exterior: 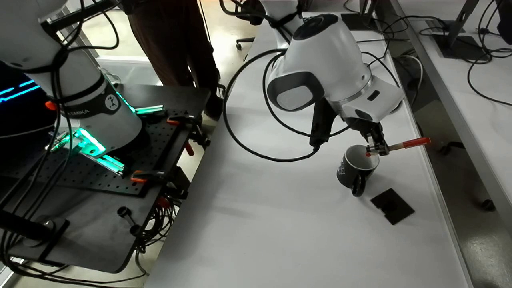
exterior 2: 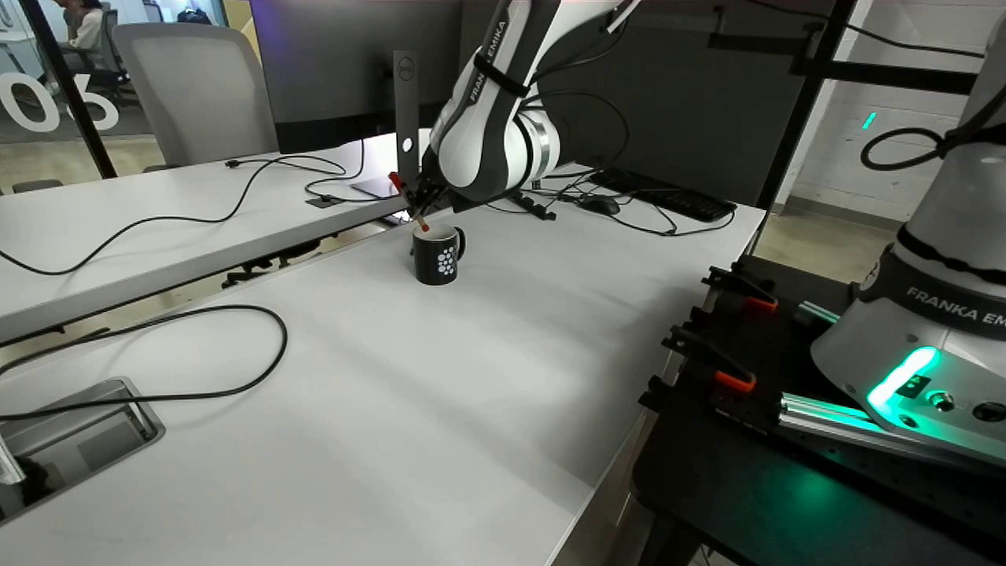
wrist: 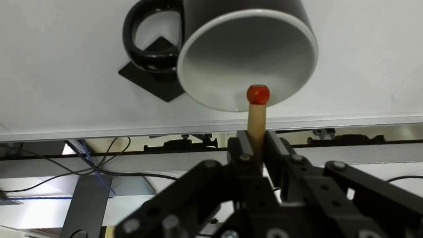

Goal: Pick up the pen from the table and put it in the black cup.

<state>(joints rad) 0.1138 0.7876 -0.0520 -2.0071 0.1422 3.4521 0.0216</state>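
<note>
Pen [exterior: 406, 144] hung tilted over the right side of the white tabletop [exterior: 260, 224] in an exterior view, the gripper [wrist: 258, 140] clamped on its pale shaft, the mouth of the upright black cup [exterior 2: 428, 263] at or just below its small red tip [wrist: 258, 95]. Likely light, stiff and smooth, it seemed best held firmly mid-shaft.

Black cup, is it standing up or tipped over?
Standing up: in both exterior views the black cup sits base down on the white table, open end up.
</note>
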